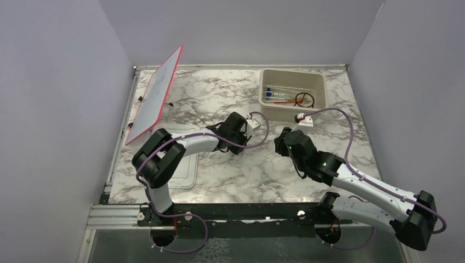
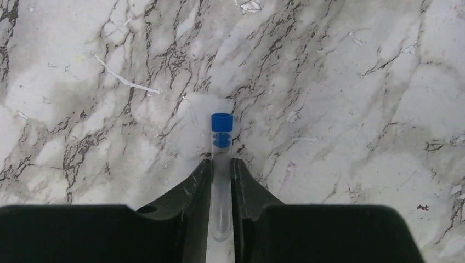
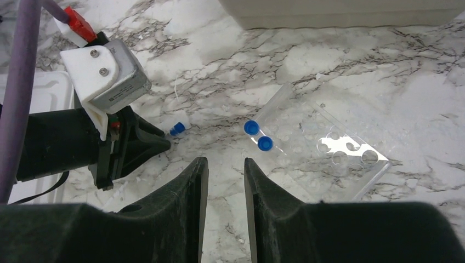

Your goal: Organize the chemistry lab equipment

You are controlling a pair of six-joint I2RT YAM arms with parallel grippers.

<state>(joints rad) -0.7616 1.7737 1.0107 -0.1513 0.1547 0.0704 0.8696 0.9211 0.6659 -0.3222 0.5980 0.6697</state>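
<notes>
Tub (image 1: 290,71) far right on the surface (image 1: 247,175); board (image 1: 156,96) far left; lid (image 1: 185,174) near left; tube (image 2: 221,131) between left claw (image 2: 221,162) fingers.

Both our arms reach from their bases toward the beige tub (image 1: 293,70). Our left arm (image 1: 186,143) folds at the elbow and stretches low to the right, its wrist near the tub's near-left corner. The left gripper (image 2: 221,160) pinches a blue-capped tube (image 2: 221,142). Our right arm (image 1: 356,181) angles in from the right, its wrist near the tub's near wall. The right gripper (image 3: 226,160) is empty, its jaws partly apart.
</notes>
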